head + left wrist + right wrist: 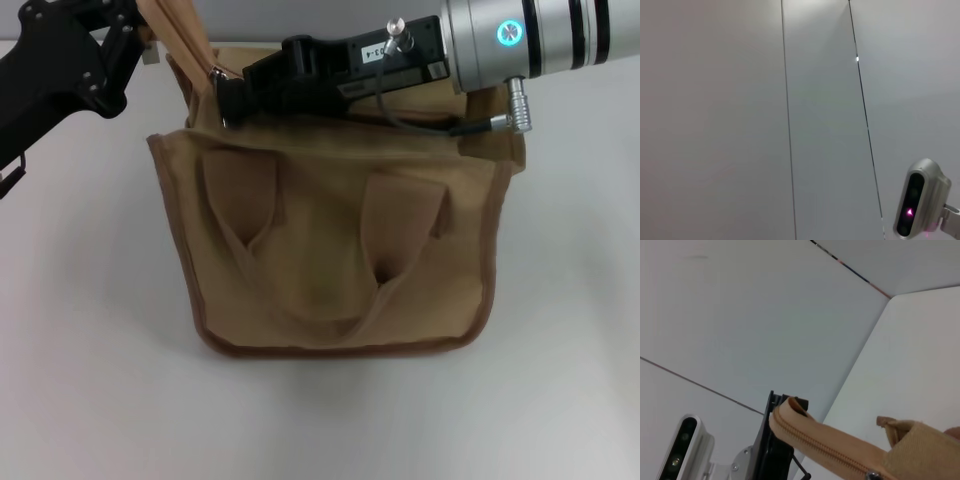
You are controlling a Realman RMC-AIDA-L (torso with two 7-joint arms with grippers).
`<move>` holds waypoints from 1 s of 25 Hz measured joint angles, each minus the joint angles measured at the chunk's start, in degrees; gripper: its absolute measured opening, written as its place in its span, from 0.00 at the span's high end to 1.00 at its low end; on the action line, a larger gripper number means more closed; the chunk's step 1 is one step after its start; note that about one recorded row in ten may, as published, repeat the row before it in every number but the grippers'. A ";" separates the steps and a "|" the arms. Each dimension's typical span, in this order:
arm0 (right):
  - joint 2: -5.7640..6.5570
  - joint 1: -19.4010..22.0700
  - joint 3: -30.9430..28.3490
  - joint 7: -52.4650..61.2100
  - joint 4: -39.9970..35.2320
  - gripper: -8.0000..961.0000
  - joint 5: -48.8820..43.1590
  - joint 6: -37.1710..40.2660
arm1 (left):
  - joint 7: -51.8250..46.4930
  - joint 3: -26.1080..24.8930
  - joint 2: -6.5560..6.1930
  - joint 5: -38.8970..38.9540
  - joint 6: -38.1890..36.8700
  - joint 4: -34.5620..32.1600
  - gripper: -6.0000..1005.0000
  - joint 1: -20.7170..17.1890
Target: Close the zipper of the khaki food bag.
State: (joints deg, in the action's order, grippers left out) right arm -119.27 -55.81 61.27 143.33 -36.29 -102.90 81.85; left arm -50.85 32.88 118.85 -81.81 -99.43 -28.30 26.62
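White tabletop (pixel 80 330), with pale wall panels (pixel 715 120) behind it split by thin dark seams. The khaki food bag (pixel 340 250) sits in the middle of the table with its front facing the camera, one looped handle flopped down flat against the front panel, darker brown trim running round the edges.

The right gripper (pixel 228 98) reaches in across the top of the bag from the right side, its black fingers down at the bag's top left corner, right by a small shiny bit of metal there that looks like the pull tab. Can't tell if the fingers are pinching it or just sitting next to it.

The left gripper (pixel 140 25) is up at the far left corner, pressed together on a strip of tan fabric at the end of the bag and holding it lifted. In the right wrist view that raised strip shows the zipper (pixel 815 442) teeth running along it, with the other arm's black fingers behind its tip.

A small silver camera unit (pixel 917 205) sits on the left arm's wrist.
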 joint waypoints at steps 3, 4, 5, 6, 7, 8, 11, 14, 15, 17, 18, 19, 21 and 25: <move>0.00 -0.01 0.05 -0.18 0.00 0.86 -0.15 -0.38 | -0.01 0.01 0.06 0.00 -0.24 0.00 0.98 0.11; 0.00 -0.01 0.16 -0.25 0.00 0.90 -0.16 -0.46 | -0.01 0.01 0.06 0.00 -0.24 0.00 0.98 0.11; 0.00 -0.01 0.28 -0.34 0.00 0.94 -0.18 -0.53 | -0.02 0.05 0.06 0.00 -0.24 0.00 0.98 0.18; 0.00 -0.01 0.53 -0.56 0.00 0.98 -0.19 -0.67 | -0.02 0.14 0.07 0.00 -0.24 0.00 0.98 0.25; 0.00 -0.01 0.53 -0.56 0.00 0.98 -0.19 -0.67 | -0.02 0.14 0.07 0.00 -0.24 0.00 0.98 0.25; 0.00 0.00 0.58 -0.64 0.00 0.98 -0.19 -0.73 | -0.02 0.16 0.07 0.00 -0.24 0.01 0.98 0.25; 0.00 0.18 0.61 -0.81 -0.07 0.98 -0.21 -0.85 | -0.01 0.24 0.07 -0.01 -0.24 0.08 0.98 0.17; 0.00 0.39 0.61 -0.88 -0.30 0.99 -0.16 -0.79 | 0.00 0.25 0.07 -0.01 -0.24 0.09 0.98 0.11; 0.00 0.48 0.52 -0.97 -0.43 0.99 -0.09 -0.65 | 0.01 0.25 0.07 0.00 -0.24 0.09 0.98 0.08; 0.00 0.56 0.24 -1.15 -0.54 0.99 0.00 -0.34 | 0.04 0.25 0.07 0.00 -0.24 0.09 0.98 0.05; 0.00 0.61 0.11 -1.26 -0.58 0.99 0.03 -0.21 | 0.07 0.24 0.07 0.00 -0.20 0.09 0.98 0.04; 0.02 0.65 0.04 -1.31 -0.60 0.99 0.05 -0.12 | 0.09 0.21 0.07 -0.01 -0.12 0.09 0.98 0.03; 0.07 0.75 0.03 -1.36 -0.62 0.99 0.08 0.18 | 0.10 -0.02 0.01 -0.02 0.11 0.09 0.98 0.01; 0.18 1.52 -0.05 -1.52 -1.55 0.99 0.11 1.73 | 0.08 -0.31 -0.05 -0.02 0.26 0.09 0.98 0.00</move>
State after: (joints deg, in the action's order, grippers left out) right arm -119.09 -54.29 61.21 141.82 -37.84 -102.78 83.58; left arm -50.77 32.57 118.80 -81.83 -99.17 -28.21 26.63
